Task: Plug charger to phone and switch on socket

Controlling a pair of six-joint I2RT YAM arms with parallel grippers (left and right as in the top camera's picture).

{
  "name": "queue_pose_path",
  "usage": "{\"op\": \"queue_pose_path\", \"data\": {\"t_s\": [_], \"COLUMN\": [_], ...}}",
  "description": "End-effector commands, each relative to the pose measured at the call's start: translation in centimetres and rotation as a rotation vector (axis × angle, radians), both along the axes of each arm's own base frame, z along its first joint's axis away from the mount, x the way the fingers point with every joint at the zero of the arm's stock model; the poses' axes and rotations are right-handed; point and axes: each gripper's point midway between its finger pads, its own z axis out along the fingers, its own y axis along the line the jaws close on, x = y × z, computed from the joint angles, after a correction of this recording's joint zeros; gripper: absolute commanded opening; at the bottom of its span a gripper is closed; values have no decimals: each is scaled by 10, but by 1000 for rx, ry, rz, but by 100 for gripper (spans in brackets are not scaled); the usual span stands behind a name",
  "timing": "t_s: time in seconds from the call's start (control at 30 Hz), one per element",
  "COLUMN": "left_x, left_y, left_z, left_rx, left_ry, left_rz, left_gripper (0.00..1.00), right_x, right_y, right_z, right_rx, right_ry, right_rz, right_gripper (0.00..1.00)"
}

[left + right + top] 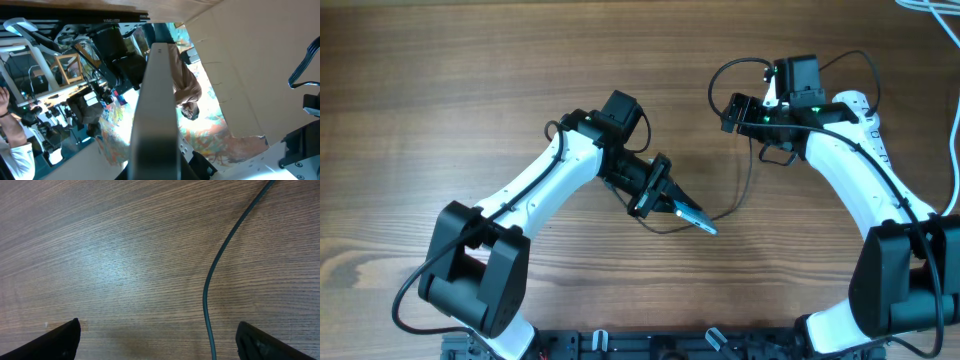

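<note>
My left gripper (pixel 672 203) is shut on the phone (pixel 698 221), which it holds tilted and edge-on above the middle of the table. In the left wrist view the phone (pixel 159 100) is a grey slab running up the frame, seen from its edge. The charger (pixel 746 185), a thin black cable, curves across the wood from under the phone towards the right arm. Its connector tip is hidden. My right gripper (pixel 731 113) stands open, and in its wrist view the cable (pixel 209 290) passes between the open right gripper (pixel 162 342) fingers. The socket is partly in view.
Thin white wires cross the table's far right corner. The wooden table (pixel 470 90) shows bare boards at the left and back. The arms' bases (pixel 480 280) stand at the front edge.
</note>
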Motion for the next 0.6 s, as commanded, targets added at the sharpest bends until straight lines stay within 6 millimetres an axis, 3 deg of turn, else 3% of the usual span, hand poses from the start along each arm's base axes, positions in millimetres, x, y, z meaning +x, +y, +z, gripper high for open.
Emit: {"op": "queue_pose_path", "data": {"t_s": [0.0,0.57], "left_x": [-3,-3], "left_y": [-2,-2], "left_z": [19,19], "left_rx": [-54,-33], "left_ry": [4,42], "left_rz": [-4,7], "left_gripper": [4,4], "right_x": [2,2], "right_y": [-3,-3], "right_z": [-4,-5], "right_rx": [-12,-12], "right_ry": [6,6], "right_rz": [-16,-16], "right_gripper": [100,100]}}
